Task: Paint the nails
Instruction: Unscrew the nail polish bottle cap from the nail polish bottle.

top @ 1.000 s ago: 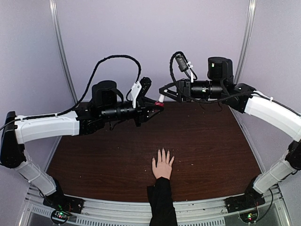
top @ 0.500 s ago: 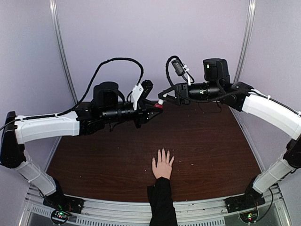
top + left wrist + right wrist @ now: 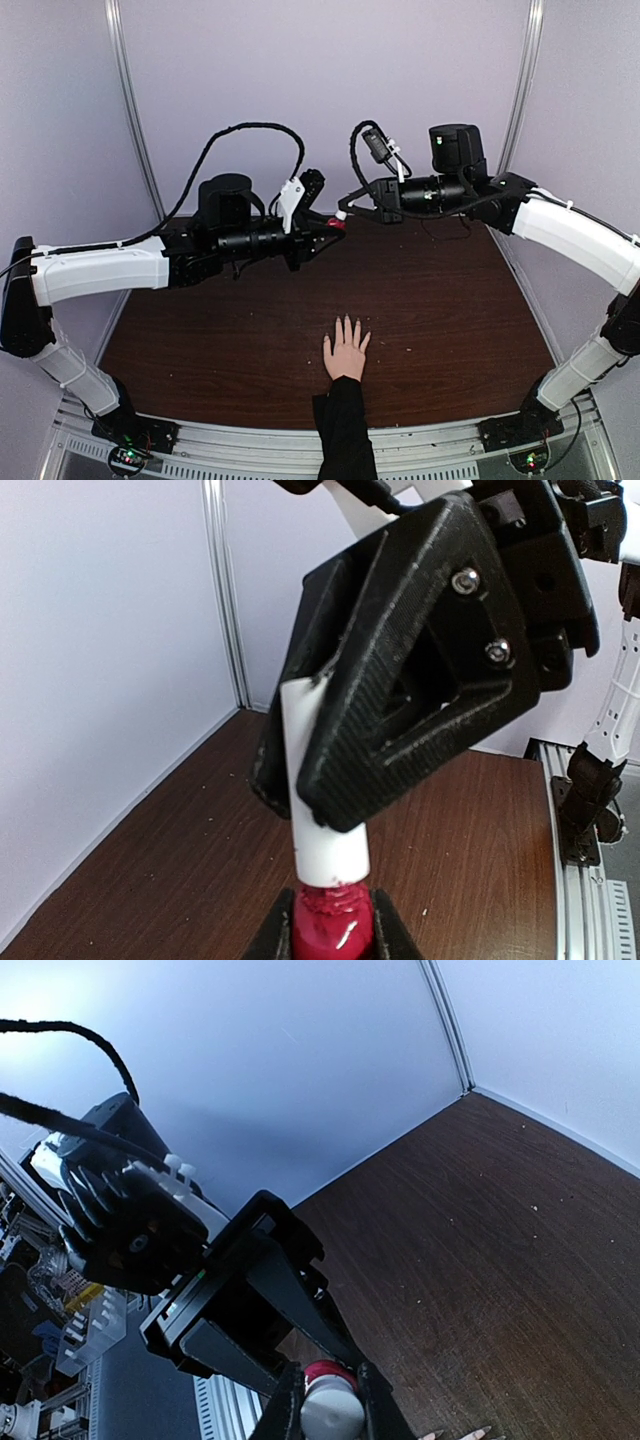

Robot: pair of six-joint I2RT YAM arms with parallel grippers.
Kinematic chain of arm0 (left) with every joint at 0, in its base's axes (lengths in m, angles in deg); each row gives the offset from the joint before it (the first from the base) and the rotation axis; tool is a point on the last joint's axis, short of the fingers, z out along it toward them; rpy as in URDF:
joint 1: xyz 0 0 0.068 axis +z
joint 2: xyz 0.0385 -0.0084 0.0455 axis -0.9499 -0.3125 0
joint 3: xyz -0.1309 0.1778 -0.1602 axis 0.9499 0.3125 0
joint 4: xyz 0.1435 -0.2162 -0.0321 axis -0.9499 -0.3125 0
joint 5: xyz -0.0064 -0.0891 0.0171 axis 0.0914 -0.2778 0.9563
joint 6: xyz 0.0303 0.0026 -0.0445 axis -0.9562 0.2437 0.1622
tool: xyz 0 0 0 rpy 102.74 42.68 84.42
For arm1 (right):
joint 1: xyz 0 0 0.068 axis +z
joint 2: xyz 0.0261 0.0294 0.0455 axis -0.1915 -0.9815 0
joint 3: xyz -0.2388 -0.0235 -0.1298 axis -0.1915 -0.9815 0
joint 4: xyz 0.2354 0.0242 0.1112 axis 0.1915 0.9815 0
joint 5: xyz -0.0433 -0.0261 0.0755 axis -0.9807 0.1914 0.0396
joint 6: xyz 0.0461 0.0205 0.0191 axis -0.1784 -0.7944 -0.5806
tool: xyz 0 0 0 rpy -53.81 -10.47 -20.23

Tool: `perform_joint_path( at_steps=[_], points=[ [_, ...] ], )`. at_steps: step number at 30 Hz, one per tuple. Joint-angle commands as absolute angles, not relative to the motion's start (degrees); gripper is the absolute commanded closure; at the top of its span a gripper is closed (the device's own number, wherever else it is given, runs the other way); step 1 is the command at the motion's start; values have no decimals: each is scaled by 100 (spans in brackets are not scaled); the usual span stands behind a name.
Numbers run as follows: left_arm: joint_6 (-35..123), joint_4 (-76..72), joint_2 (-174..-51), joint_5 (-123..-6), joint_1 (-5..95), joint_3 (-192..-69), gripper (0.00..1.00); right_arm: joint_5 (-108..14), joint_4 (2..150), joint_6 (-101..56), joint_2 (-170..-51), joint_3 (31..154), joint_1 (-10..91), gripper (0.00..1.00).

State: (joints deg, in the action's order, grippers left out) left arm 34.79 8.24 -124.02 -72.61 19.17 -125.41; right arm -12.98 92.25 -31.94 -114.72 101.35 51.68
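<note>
The left gripper (image 3: 328, 226) is clamped on the red bottle (image 3: 333, 925) and the right gripper (image 3: 347, 208) is closed on its white cap (image 3: 322, 855); I cannot see the bottle base in either wrist view. The nails (image 3: 347, 319) tip a hand (image 3: 346, 358) lying flat near the front edge of the dark wood table (image 3: 450, 300), too small for me to judge polish. Pale walls (image 3: 320, 80) enclose the table.
</note>
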Motion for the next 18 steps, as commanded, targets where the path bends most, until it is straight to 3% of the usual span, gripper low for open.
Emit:
perform_joint_path(
  at_steps=[1, 18],
  points=[
    [3477, 1190, -12216, -7501, 1900, -12480, 100, -1173, 8989, -3105, -11382, 10223, 5143, 88],
    [3589, 1150, -12314, -7834, 1907, -12511, 100, -1178, 9157, -2509, -11120, 10127, 5141, 98]
  ],
)
